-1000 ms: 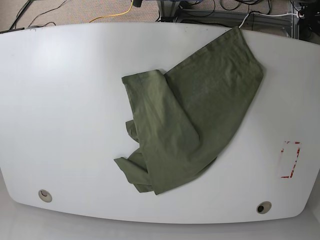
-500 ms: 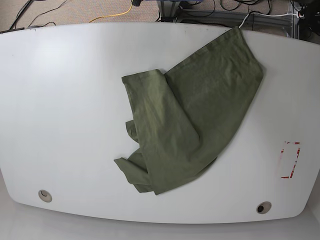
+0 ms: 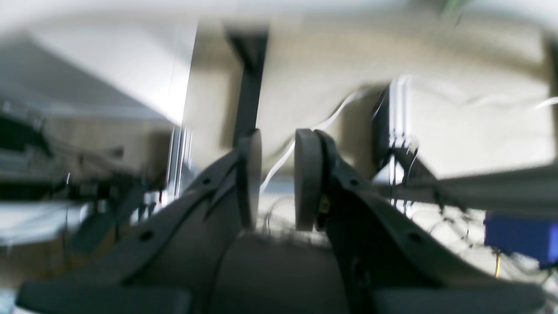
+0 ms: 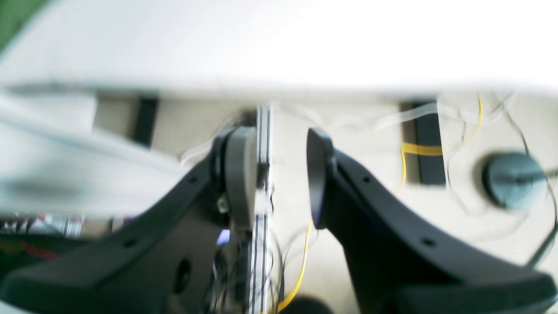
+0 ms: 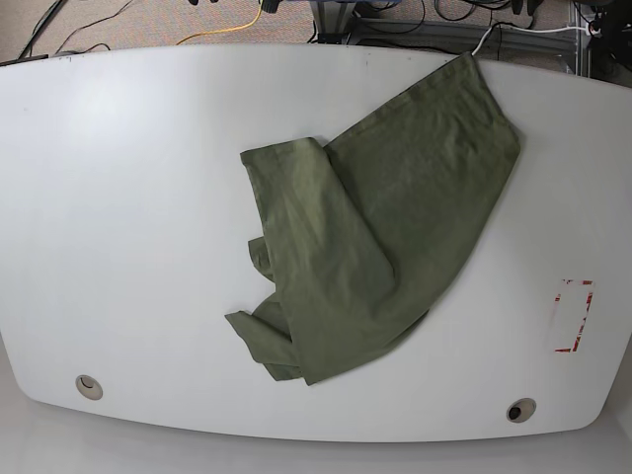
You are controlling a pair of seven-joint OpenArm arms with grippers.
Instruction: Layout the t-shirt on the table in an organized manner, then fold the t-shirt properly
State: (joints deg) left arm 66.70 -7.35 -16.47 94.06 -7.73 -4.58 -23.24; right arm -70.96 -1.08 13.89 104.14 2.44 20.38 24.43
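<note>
olive t-shirt (image 5: 375, 237) crumpled on the white tabletop (image 5: 128, 197), no print or writing on it

it lies right of centre, one corner reaching the far edge. a red-marked rectangle (image 5: 573, 316) carries no legible text. left gripper (image 3: 277, 179) and right gripper (image 4: 274, 174) both parted, holding nothing.

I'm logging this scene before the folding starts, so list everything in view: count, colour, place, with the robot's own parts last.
t-shirt: one, olive green, crumpled across the middle of the table, one corner reaching the far edge.
table: one, glossy white, fills the base view.
grommets: two, metallic, near the front edge, one toward each corner.
red-marked rectangle: one, red outline, on the table's right side in the base view.
cables: several, yellow, black and white, on the floor beyond the far edge.
left gripper: one, dark grey, jaws apart, nothing between them, off the table.
right gripper: one, dark grey, jaws apart, empty.
</note>
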